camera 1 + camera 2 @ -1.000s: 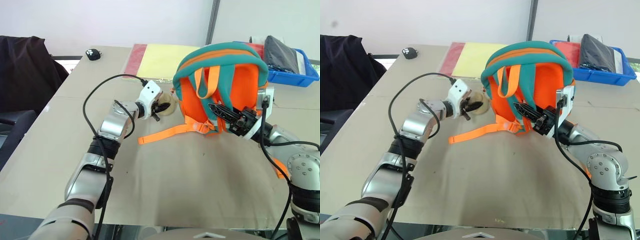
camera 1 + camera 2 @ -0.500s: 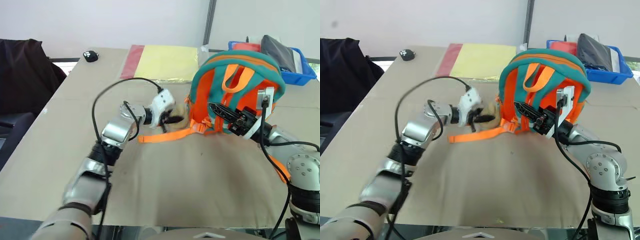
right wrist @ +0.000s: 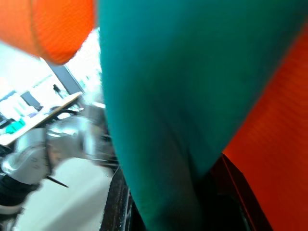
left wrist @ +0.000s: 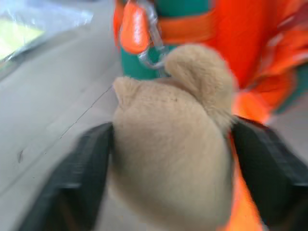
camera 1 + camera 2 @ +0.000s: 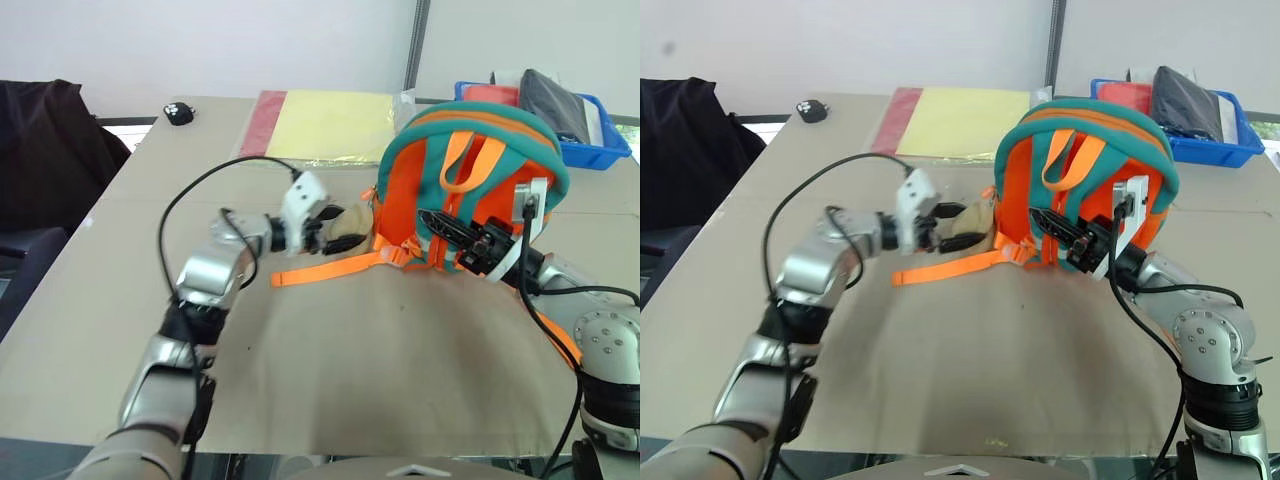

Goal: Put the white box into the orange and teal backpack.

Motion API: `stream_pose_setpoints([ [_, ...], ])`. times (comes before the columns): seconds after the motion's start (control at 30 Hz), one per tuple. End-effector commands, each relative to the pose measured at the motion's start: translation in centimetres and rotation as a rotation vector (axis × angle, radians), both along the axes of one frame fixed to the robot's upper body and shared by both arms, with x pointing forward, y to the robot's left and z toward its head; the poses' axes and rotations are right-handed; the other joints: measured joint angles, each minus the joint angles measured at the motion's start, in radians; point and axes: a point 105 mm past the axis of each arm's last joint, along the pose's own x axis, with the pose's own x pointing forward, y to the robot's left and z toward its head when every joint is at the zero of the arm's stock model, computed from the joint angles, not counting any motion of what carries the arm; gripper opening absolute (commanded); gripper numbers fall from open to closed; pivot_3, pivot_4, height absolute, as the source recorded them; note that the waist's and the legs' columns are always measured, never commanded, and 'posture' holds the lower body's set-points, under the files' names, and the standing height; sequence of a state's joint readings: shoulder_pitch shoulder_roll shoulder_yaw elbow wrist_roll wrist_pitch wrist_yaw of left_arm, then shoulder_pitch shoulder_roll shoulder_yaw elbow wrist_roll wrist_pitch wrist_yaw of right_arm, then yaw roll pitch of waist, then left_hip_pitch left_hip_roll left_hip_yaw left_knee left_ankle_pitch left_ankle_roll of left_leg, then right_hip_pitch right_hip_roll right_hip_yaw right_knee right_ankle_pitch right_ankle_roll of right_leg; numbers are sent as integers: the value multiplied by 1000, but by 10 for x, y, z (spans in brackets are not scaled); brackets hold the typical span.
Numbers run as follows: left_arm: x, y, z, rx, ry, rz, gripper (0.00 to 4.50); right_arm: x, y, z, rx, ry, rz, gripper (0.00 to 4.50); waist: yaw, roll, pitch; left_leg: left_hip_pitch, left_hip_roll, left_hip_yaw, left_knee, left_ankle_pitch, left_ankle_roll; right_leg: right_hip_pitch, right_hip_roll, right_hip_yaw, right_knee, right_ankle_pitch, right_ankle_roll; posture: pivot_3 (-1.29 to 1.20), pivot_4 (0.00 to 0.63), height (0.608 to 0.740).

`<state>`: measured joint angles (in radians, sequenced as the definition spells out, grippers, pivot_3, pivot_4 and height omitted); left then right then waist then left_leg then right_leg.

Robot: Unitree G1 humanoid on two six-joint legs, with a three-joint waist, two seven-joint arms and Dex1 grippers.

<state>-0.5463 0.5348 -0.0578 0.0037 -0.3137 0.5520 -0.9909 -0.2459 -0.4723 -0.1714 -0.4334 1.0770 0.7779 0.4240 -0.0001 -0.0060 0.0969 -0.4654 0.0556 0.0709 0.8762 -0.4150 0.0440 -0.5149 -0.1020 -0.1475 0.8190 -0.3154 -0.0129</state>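
Now the left tool [image 5: 333, 232] had sprung wide w/ the plush toy [image 4: 168, 144] between its fingers, arm pulled back. Right tool [image 5: 452, 238] stayed clamped on the orange and teal backpack [image 5: 470, 175], upright on the counter [image 5: 400, 380]. Couldn't make out the white box, prob. inside.

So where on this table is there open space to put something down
Bare tabletop runs along the near edge, in front of the orange and teal backpack. Another patch lies between the small black object and the yellow sheet. The far right is crowded by the backpack and the blue bin.
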Motion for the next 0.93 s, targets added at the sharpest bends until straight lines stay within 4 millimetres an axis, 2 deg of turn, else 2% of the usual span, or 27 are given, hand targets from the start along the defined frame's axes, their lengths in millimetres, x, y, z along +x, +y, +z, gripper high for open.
stream_pose_setpoints([
  [0.03,-7,21,26,-60,-121,35,4436,-7,-4,5,-37,-56,5,773,1,0,0,0,0,0,0,0,0,0,0,0,0,0,0,0,150,645],
  [0.13,-26,40,27,-105,-140,57,4436,-15,-11,-7,-123,-62,17,773,2,0,0,0,0,0,0,0,0,0,-1,0,0,0,0,0,150,645],
  [0.23,-53,41,11,-72,-77,5,4500,-15,-21,-7,-182,-133,-25,1586,4,0,0,0,0,1,1,0,0,1,-1,0,-2,-2,-3,0,150,645],
  [0.27,-60,41,8,-66,-65,-11,4500,-16,-23,-7,-200,-158,-26,2050,7,0,0,0,0,1,1,0,0,1,-2,1,-1,-2,-3,0,150,645],
  [0.3,-66,42,4,-56,-57,-20,4500,-18,-24,-8,-210,-175,-23,2708,10,0,1,0,0,1,1,0,0,1,-2,1,-2,-2,-3,0,150,645],
  [0.33,-71,42,-3,-38,-45,-29,4500,-22,-27,-8,-218,-181,-12,2957,16,-1,1,0,0,1,1,0,0,1,-2,1,-2,-2,-3,0,150,645],
  [0.47,-81,43,-26,17,-10,-17,4500,-35,-40,-13,-291,-205,13,4470,21,1,1,0,0,0,2,0,0,1,-2,0,-1,-2,-3,0,150,645],
  [0.53,-89,40,-35,17,-8,19,4500,-40,-60,-30,-409,-213,-40,4470,19,0,0,0,0,0,2,0,0,1,-2,0,-1,-2,-3,0,150,645],
  [0.63,-102,37,-49,28,12,69,4500,-52,-95,-58,-453,-126,-117,4470,19,-3,-2,0,0,0,0,0,0,1,-2,0,-2,-3,-2,0,150,645],
  [0.7,-108,35,-55,18,17,106,4500,-60,-110,-73,-481,-101,-141,4470,18,-1,0,0,0,1,1,0,0,1,-2,0,-2,-3,-2,0,150,645],
  [0.83,-116,36,-74,27,10,186,4500,-74,-119,-106,-532,-104,-165,4470,16,0,-1,0,0,0,1,-3,5,1,-2,0,-1,-3,-2,0,150,645],
  [0.93,-123,34,-85,41,1,197,4500,-78,-120,-120,-531,-107,-201,4470,15,0,-1,1,1,0,1,-3,5,0,-1,0,1,-6,2,0,150,645],
])
